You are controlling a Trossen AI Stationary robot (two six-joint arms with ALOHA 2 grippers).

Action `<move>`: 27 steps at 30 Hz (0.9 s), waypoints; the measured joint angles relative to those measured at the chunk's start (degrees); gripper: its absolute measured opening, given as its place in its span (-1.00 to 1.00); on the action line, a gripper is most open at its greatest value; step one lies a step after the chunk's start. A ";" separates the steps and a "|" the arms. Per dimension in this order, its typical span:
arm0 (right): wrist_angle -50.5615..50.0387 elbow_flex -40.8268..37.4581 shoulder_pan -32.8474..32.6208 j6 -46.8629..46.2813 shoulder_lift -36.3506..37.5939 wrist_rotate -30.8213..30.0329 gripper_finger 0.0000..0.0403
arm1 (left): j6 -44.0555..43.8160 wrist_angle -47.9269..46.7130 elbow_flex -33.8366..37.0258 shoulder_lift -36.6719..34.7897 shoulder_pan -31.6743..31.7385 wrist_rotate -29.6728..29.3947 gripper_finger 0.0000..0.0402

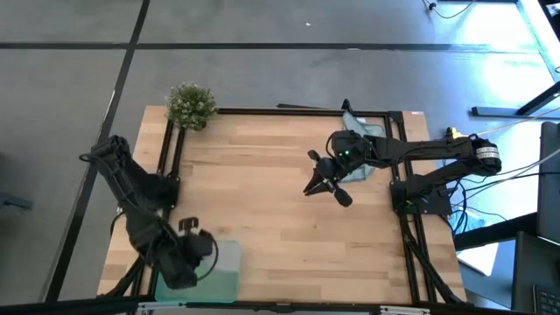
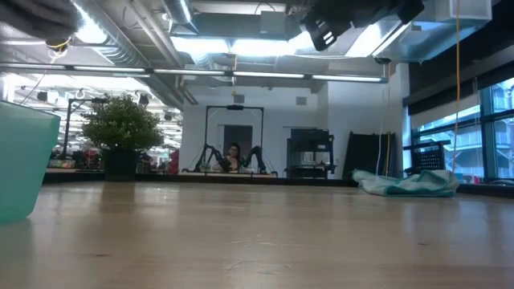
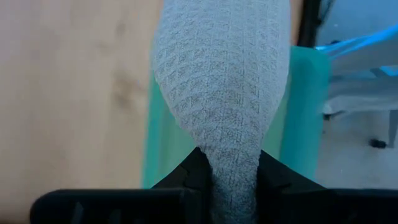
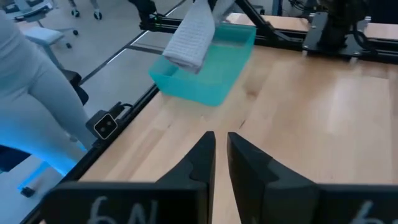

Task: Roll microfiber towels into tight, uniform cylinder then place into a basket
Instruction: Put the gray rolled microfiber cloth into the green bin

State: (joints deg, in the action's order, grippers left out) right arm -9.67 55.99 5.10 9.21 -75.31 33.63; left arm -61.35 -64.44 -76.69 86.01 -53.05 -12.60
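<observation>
While your left gripper (image 3: 233, 180) clamps the rolled pale grey towel (image 3: 224, 93) directly above the basket (image 4: 205, 68), your right gripper (image 4: 221, 158) hangs nearly closed and empty, the blue towel (image 2: 409, 185) behind it.

Waffle-textured grey towel (image 3: 224, 93), wooden table (image 1: 289, 210)

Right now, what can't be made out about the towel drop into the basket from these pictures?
- High view: the left gripper and its arm cover part of the grey towel and part of the basket.
- Low view: only the basket's corner shows, cut by the edge; all but the grey towel's end is out of frame.
- Left wrist view: the towel fills the middle of the view, hiding part of the basket's floor.
- Blue towel: partly under the right arm.
</observation>
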 joint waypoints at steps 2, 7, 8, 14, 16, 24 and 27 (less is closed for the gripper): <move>0.00 0.00 -0.28 0.02 0.00 0.00 -0.78 | 0.20 1.89 0.00 1.60 -1.46 0.02 -0.71; 0.02 0.00 -0.46 -0.11 0.00 0.09 -0.78 | -1.58 2.49 0.00 4.47 -4.91 -0.22 -0.71; 0.02 0.00 -0.46 -0.11 0.00 0.09 -0.78 | -1.69 2.82 0.00 4.89 -5.51 -0.22 -0.71; 0.02 0.00 -0.46 -0.08 0.00 0.09 -0.78 | -3.18 4.24 0.00 8.48 -8.34 -0.20 -0.71; 0.02 0.00 -0.50 -0.06 0.00 0.09 -0.78 | -4.22 4.22 0.00 10.15 -8.69 -0.22 -0.71; 0.00 0.00 -0.50 0.00 0.00 0.07 -0.78 | -3.64 10.45 0.00 15.65 -10.31 0.04 -0.70; 0.00 0.00 -0.50 -0.06 -0.02 0.07 -0.78 | -2.90 12.12 0.00 17.12 -10.75 0.02 -0.70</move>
State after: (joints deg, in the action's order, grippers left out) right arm -9.67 55.99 4.60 9.15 -75.33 33.69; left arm -64.25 -52.31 -76.69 103.13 -63.80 -12.58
